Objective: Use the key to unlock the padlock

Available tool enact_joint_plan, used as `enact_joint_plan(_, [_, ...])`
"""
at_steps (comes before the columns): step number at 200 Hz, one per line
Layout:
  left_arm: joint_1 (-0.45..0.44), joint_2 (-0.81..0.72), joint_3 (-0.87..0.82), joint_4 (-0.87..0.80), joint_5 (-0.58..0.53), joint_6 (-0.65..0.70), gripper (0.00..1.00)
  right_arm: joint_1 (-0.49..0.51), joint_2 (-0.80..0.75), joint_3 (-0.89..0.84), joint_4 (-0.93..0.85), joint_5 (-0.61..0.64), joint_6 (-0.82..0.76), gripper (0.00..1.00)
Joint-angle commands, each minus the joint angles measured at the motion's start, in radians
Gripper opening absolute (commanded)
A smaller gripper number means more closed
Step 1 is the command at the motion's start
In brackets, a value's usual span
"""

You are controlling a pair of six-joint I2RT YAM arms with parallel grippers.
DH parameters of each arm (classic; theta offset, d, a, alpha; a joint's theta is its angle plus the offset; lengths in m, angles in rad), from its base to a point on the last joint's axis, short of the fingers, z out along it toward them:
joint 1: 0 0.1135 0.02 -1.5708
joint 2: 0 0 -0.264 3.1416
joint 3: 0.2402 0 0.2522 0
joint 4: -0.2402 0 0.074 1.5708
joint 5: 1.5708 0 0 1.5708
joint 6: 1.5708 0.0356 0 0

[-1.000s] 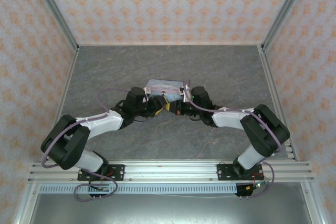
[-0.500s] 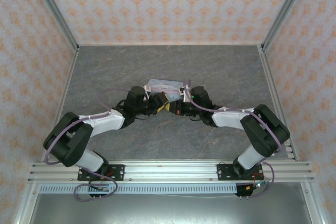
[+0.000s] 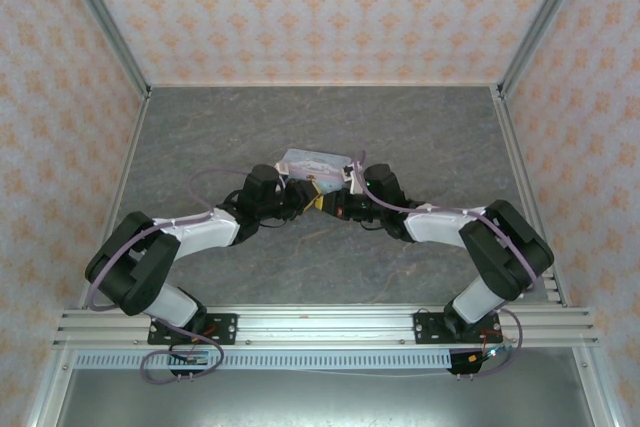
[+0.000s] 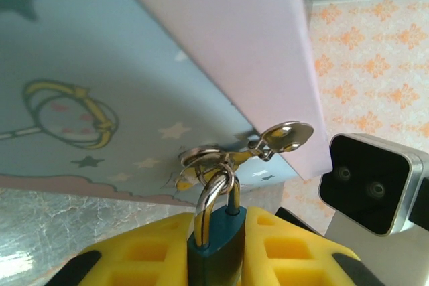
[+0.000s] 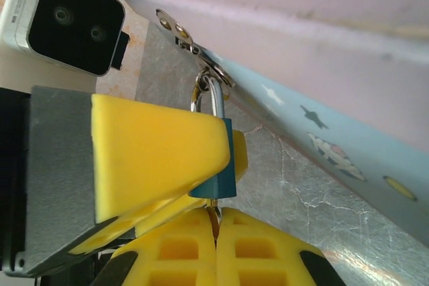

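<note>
Padlock (image 4: pixel 216 262): teal body, shiny arched shackle (image 4: pixel 209 200)

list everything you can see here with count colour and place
tin: one, pastel blue and pink cartoon print, mid table
hasp: one, silver, tin's front edge
padlock: one, teal body with silver shackle, hanging through the hasp
key: one, brownish sliver, just under the padlock
table: one, grey marbled
walls: pale with orange pattern, around the table
left gripper: one, yellow fingers, shut on the padlock
right gripper: one, yellow fingers, shut on the key
</note>
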Motion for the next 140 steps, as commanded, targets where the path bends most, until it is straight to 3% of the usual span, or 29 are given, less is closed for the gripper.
enact_joint_plan(1, [-0.008, -0.005, 0.025, 0.004, -0.037, 0.010, 0.14, 0.004, -0.065, 0.006, 0.046, 0.008, -0.007, 0.10])
enact_joint_plan(22, [-0.010, -0.015, 0.032, -0.012, -0.042, 0.008, 0.07, 0.004, -0.116, -0.009, -0.032, 0.060, -0.061, 0.23])
enact_joint_plan(55, [-0.011, -0.029, 0.053, -0.074, -0.051, -0.002, 0.04, 0.001, -0.224, -0.018, -0.243, 0.178, -0.220, 0.39])
enact_joint_plan(90, [-0.011, -0.026, 0.081, -0.205, -0.061, -0.094, 0.00, 0.013, -0.359, -0.005, -0.427, 0.294, -0.426, 0.45])
enact_joint_plan(111, [-0.015, -0.027, 0.080, -0.200, -0.055, -0.165, 0.00, 0.027, -0.443, 0.014, -0.496, 0.354, -0.569, 0.46])
enact_joint_plan(140, [-0.016, -0.047, 0.101, -0.237, -0.054, -0.204, 0.00, 0.096, -0.503, 0.039, -0.574, 0.502, -0.871, 0.47])
